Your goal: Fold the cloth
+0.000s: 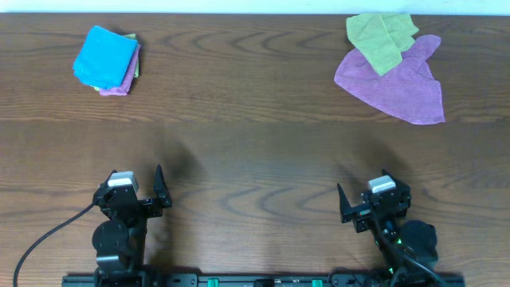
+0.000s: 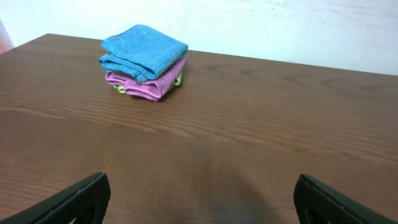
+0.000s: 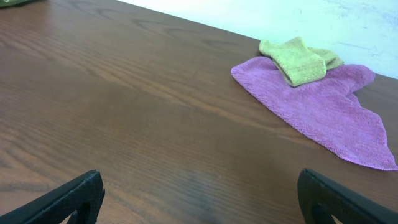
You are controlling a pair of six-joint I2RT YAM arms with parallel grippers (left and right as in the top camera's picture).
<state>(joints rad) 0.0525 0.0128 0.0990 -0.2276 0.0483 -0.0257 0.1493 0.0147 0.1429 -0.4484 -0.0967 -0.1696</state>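
A purple cloth (image 1: 394,84) lies spread and unfolded at the far right of the table, with a crumpled green cloth (image 1: 380,36) partly on its far edge. Both also show in the right wrist view, purple (image 3: 323,109) and green (image 3: 298,60). A stack of folded cloths, blue on top (image 1: 103,56), purple and green beneath, sits at the far left; it shows in the left wrist view (image 2: 144,59). My left gripper (image 1: 135,187) (image 2: 202,199) is open and empty near the front edge. My right gripper (image 1: 368,195) (image 3: 199,199) is open and empty near the front edge.
The brown wooden table (image 1: 255,135) ends at a pale wall at the back. A black cable (image 1: 48,235) runs from the left gripper toward the front left corner.
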